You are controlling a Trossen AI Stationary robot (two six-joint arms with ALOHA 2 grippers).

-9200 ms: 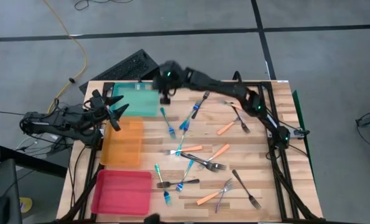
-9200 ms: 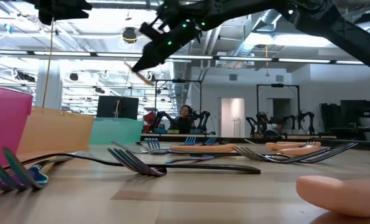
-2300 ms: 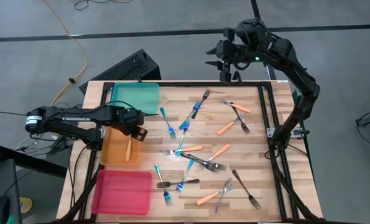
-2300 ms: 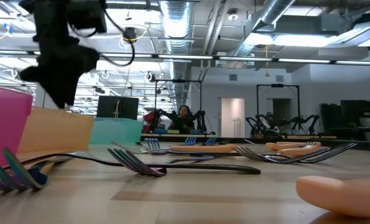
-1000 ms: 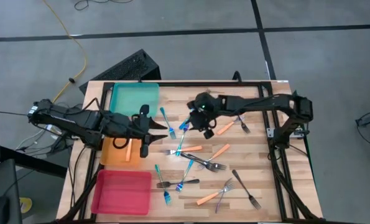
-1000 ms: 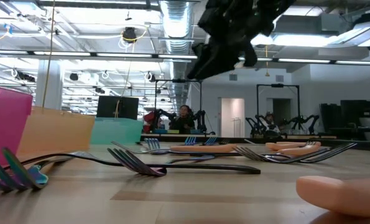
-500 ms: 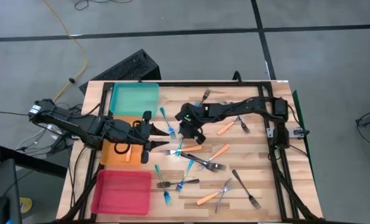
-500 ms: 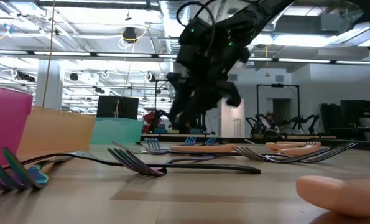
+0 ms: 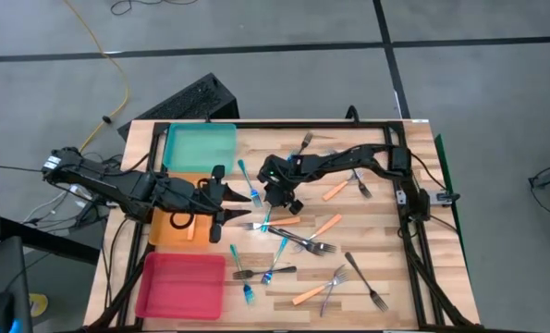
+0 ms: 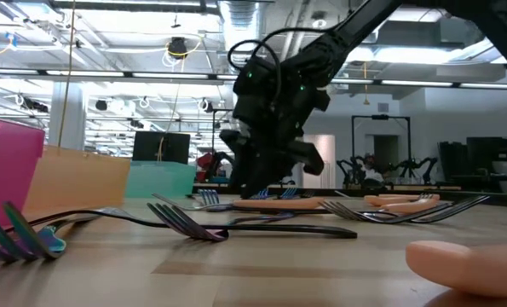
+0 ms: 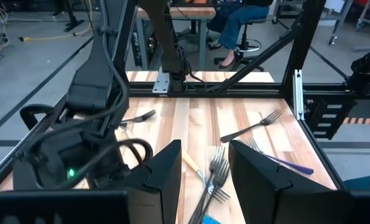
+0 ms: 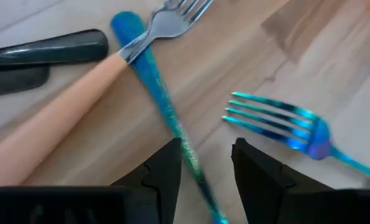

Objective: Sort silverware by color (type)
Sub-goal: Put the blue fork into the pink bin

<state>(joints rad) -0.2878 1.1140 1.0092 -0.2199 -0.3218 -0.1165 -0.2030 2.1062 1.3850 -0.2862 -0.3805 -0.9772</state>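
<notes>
Dark fingers of the right gripper [image 12: 202, 163] stand apart, low over the middle of the wooden table [image 9: 399, 277], with a blue fork's [image 12: 166, 109] thin handle running between them; they do not pinch it. That handle lies across an orange fork [image 12: 66, 118], and a second blue fork [image 12: 284, 127] lies just beside it. From above, the right gripper [image 9: 276, 194] sits over a bunch of blue forks. The left gripper [image 9: 233, 209] is near it, by the orange tray [image 9: 160, 231], with its fingers spread and nothing between them. In its own view the left gripper [image 11: 204, 168] looks across the table at grey forks [image 11: 214, 177]. One orange fork lies in the orange tray. More forks, blue, orange and dark, lie all over the table. The teal tray [image 9: 201, 148] and pink tray [image 9: 180, 285] hold nothing.
</notes>
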